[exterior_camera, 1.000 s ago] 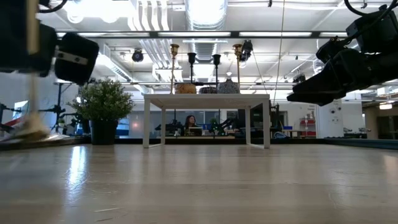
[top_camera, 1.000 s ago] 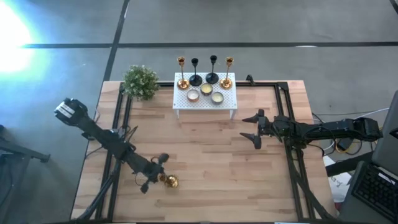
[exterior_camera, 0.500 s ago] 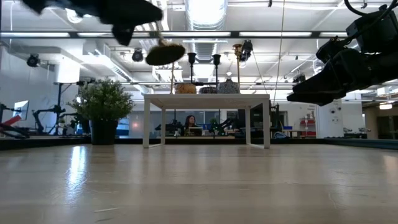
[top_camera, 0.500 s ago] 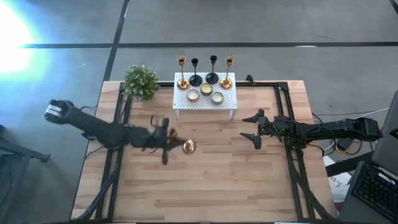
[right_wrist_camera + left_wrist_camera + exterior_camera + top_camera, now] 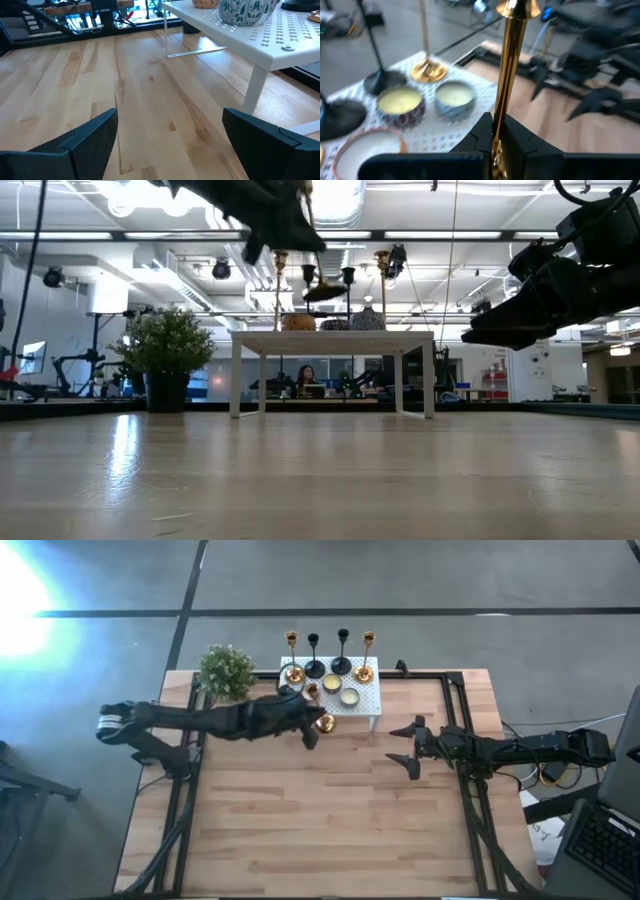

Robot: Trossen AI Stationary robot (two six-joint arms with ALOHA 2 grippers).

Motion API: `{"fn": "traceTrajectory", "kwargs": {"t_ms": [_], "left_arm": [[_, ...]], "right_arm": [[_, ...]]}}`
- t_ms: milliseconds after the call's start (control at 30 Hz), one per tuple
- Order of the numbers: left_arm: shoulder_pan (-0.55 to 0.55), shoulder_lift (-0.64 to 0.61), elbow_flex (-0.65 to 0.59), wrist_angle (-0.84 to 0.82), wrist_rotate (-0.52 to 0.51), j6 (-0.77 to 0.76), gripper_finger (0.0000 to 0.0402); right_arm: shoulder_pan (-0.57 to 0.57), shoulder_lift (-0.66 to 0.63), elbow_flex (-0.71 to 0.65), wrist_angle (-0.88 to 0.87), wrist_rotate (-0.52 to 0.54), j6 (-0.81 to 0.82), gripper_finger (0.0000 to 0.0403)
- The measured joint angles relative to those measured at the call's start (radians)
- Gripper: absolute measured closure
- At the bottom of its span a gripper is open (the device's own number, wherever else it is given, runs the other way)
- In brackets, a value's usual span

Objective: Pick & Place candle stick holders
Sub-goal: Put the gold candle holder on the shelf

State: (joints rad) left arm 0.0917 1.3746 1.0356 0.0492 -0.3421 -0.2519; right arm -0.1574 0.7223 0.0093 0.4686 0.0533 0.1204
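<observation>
My left gripper [image 5: 308, 726] is shut on a gold candle stick holder [image 5: 510, 70] and hangs above the near left part of the white perforated rack [image 5: 368, 700]. The holder's round base [image 5: 325, 723] shows just past the fingertips. On the rack stand two gold holders [image 5: 293, 670] [image 5: 365, 668], two black holders [image 5: 314, 666] [image 5: 342, 662] and three small candle bowls [image 5: 331, 684]. My right gripper [image 5: 405, 745] is open and empty above the table's right half. My left gripper pinches the gold holder's slim stem [image 5: 501, 125] between its two fingers. The stem sticks up above the fingertips, ending in a flared piece [image 5: 517, 7]. The holder is tilted and lifted clear, above the rack top, as the low view [image 5: 325, 292] shows.
A bushy green potted plant [image 5: 226, 672] stands at the far left, beside the rack. Black frame rails [image 5: 190, 770] [image 5: 470, 790] run along the table's left and right sides. Bare wood [image 5: 320, 820] fills the middle and near part.
My left gripper has swung from the table's near left part toward the far edge and right, rising to the rack. It has stayed shut on the gold holder, which has been carried clear of the table to above the rack's near left part.
</observation>
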Motion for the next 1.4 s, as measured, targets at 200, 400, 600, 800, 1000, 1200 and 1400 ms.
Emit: {"fn": "traceTrajectory", "kwargs": {"t_ms": [200,400,600,800,1000,1200,1400], "left_arm": [[0.05,0.11,0.066,-0.013,0.0,-0.037,0.0382],[0.066,0.189,0.187,-0.141,-0.034,-0.012,0.0382],[0.067,0.198,0.239,-0.202,-0.111,-0.005,0.0382],[0.075,0.196,0.239,-0.201,-0.124,-0.008,0.0382],[0.082,0.198,0.239,-0.203,-0.127,-0.009,0.0382],[0.089,0.198,0.238,-0.2,-0.124,-0.009,0.0382],[0.114,0.201,0.236,-0.198,-0.116,-0.01,0.0382]], "right_arm": [[0.0,0.0,0.0,0.0,0.0,0.0,0.0055],[0.0,0.0,0.0,0.0,0.0,0.0,0.0062],[0.0,0.0,0.0,0.0,0.0,0.0,0.0055],[0.0,0.0,0.0,0.0,0.0,0.0,0.0049],[0.0,0.0,0.0,0.0,0.0,0.0,0.0056],[0.0,0.0,0.0,0.0,0.0,0.0,0.0062],[0.0,0.0,0.0,0.0,0.0,0.0,0.0058]]}}
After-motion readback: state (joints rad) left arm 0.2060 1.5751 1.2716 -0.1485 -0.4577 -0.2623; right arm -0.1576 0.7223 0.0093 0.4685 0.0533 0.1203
